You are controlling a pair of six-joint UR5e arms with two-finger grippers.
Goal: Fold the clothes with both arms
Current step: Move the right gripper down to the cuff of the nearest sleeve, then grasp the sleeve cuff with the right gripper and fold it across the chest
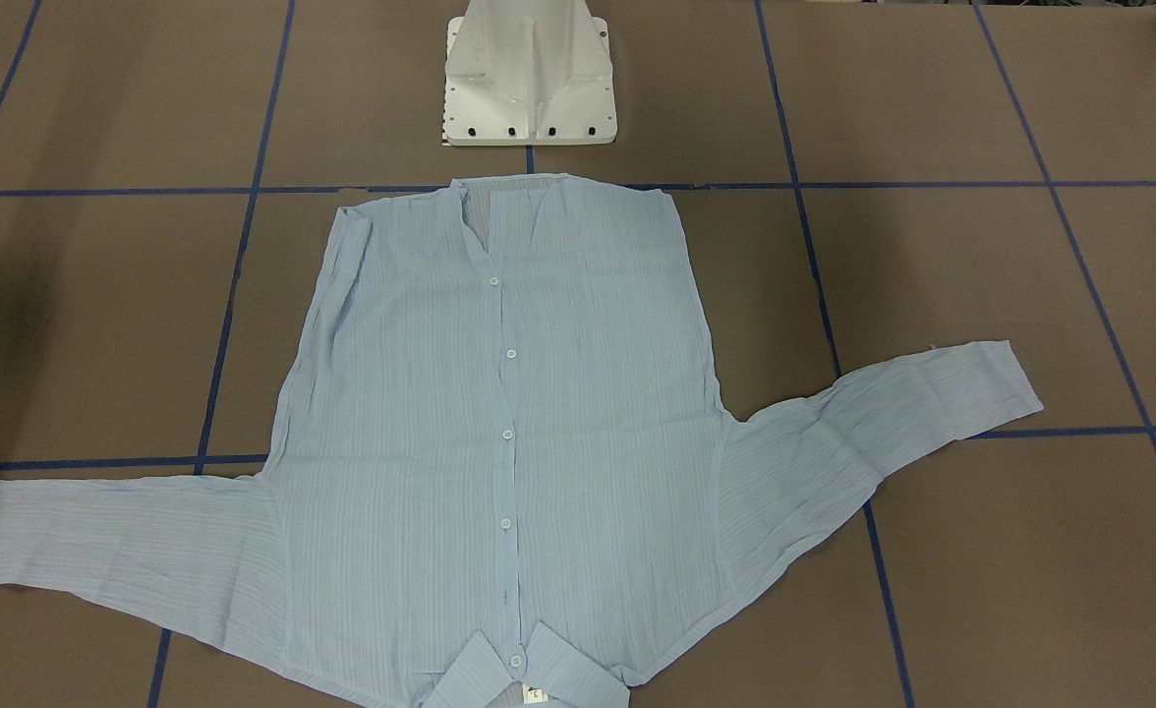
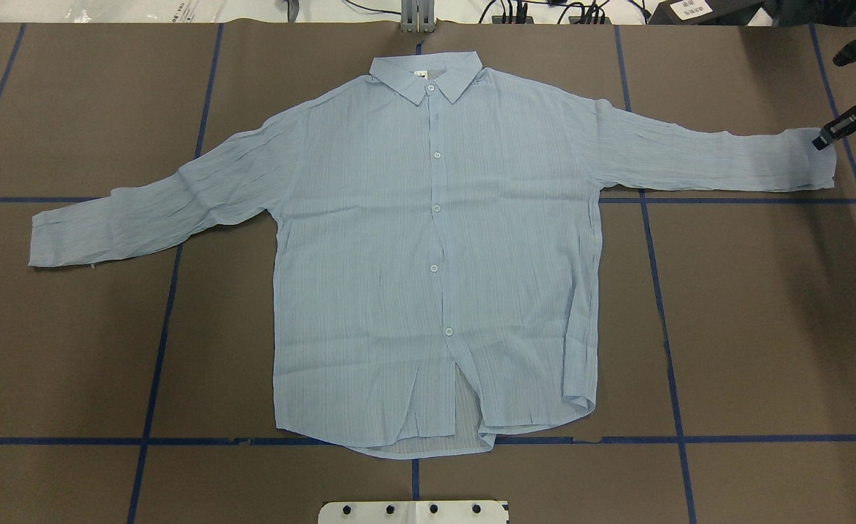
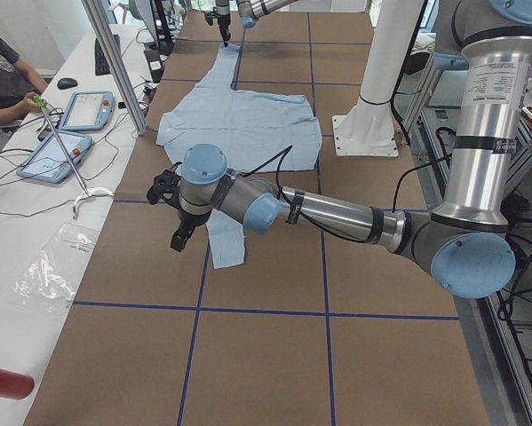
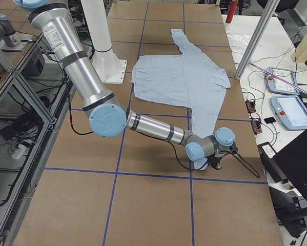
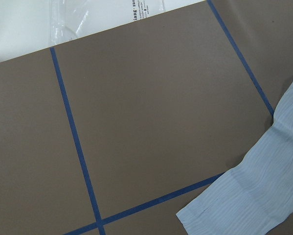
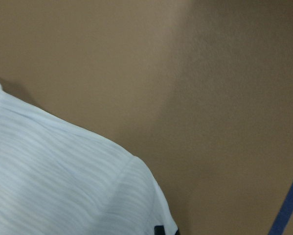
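Just past the white pedestal base (image 2: pixel 413 511), a thin, crinkly light blue shirt (image 2: pixel 435 255) lies flat and buttoned on the brown, tape-gridded tabletop (image 2: pixel 763 327), with its sleeves spread and its collar far. It looks light and limp, best taken by the cuffs. The right hand (image 2: pixel 832 135) appears to touch the right cuff, and the left hand (image 3: pixel 181 232) hovers near the left. The right gripper is closed on its cuff; the left is open and empty.

2 silver-grey tubular arms (image 3: pixel 337 211), lt-blue joint caps (image 3: pixel 203 162), blk cables (image 3: pixel 279 156), white pedestal base (image 1: pixel 529 79)
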